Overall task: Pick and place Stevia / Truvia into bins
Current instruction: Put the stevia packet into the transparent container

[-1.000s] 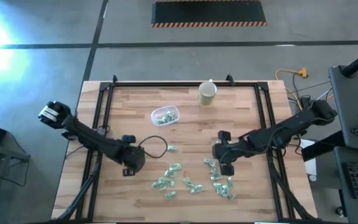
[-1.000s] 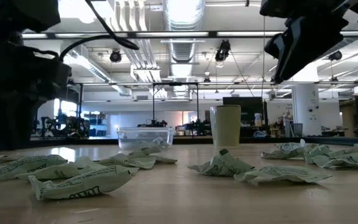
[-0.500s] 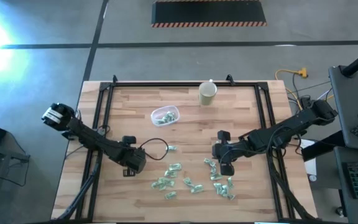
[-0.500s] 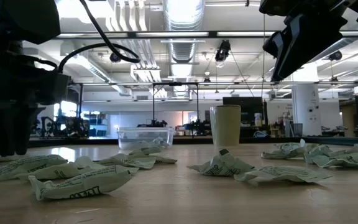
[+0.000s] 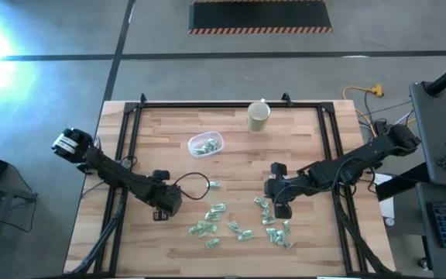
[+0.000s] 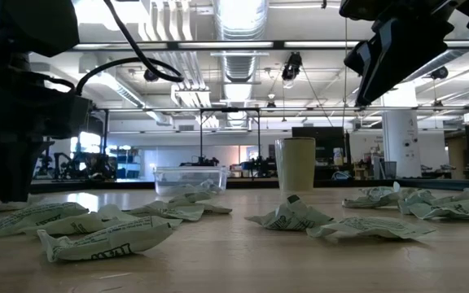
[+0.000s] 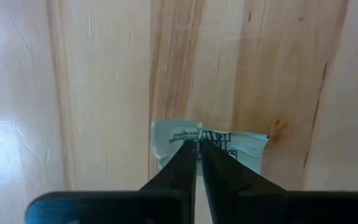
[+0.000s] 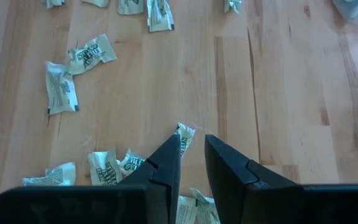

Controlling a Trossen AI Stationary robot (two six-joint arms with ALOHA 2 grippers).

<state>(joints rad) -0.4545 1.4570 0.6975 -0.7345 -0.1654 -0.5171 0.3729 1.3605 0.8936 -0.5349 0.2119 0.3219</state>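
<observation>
Several pale green and white Stevia sachets (image 5: 238, 225) lie scattered on the near half of the wooden table. One more (image 5: 212, 184) lies alone near the middle. The clear bin (image 5: 206, 143), with a few sachets inside, stands toward the far side. My left gripper (image 7: 197, 146) points straight down at the near left, shut on one sachet (image 7: 229, 146) that lies flat on the wood. My right gripper (image 8: 191, 146) hangs well above the table over the right-hand sachets (image 8: 104, 168). Its fingers stand a narrow gap apart with nothing between them. My left gripper comes from above, pointing down, and its two fingertips (image 7: 188, 155) meet on the middle of the sachet's printed face (image 7: 213, 140). The sachet lies flat on the table. Whether paper is caught between the tips, I cannot tell.
A beige cup (image 5: 258, 116) stands at the far edge, right of the bin. A black frame (image 5: 130, 139) runs along the table's left, far and right sides. Bare wood lies between the bin and the sachets.
My left gripper has shut its fingers on the sachet beneath it, staying in place over the table's near left. The sachets have not moved.
</observation>
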